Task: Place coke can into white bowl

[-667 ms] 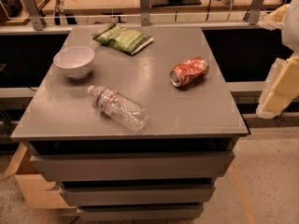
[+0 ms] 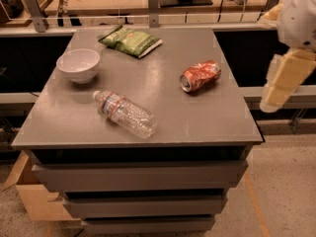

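Note:
The coke can (image 2: 200,75), red and dented, lies on its side on the right part of the grey tabletop (image 2: 163,112). The white bowl (image 2: 78,64) stands upright and empty near the table's left edge. My gripper (image 2: 282,80) is the pale part hanging off the table's right edge, to the right of the can and apart from it, with nothing visibly in it.
A clear plastic water bottle (image 2: 126,113) lies on its side at the front between bowl and can. A green snack bag (image 2: 131,40) lies at the back. Drawers (image 2: 138,177) sit below the top. A cardboard box (image 2: 34,196) stands at the lower left.
My arm at the right edge has shifted slightly to the left, toward the table. The can, bowl, bottle and bag have not moved.

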Action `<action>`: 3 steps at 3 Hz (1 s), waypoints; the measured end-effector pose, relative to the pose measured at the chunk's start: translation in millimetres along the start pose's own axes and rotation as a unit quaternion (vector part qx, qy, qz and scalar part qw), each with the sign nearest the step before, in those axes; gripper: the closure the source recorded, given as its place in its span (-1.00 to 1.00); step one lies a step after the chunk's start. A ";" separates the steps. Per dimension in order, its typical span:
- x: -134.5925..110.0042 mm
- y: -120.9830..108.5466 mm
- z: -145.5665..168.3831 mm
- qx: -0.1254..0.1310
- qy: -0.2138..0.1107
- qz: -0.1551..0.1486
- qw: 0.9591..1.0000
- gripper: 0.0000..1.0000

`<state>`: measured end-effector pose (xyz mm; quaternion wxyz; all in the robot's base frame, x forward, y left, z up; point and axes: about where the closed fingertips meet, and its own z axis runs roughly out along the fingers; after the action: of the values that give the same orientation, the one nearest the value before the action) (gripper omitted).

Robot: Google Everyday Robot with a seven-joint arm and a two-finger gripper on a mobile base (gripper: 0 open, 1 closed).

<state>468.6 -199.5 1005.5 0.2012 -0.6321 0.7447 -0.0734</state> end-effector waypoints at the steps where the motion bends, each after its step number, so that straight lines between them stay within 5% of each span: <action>1: -13.3 -48.0 48.7 -0.038 -0.007 -0.066 0.997 -1.00; 2: -34.4 -95.9 112.1 -0.091 -0.013 -0.136 0.986 -1.00; 3: -47.2 -116.0 151.6 -0.116 -0.005 -0.172 0.978 -1.00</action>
<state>639.5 -153.7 919.8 0.1147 -0.7699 0.6276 -0.0174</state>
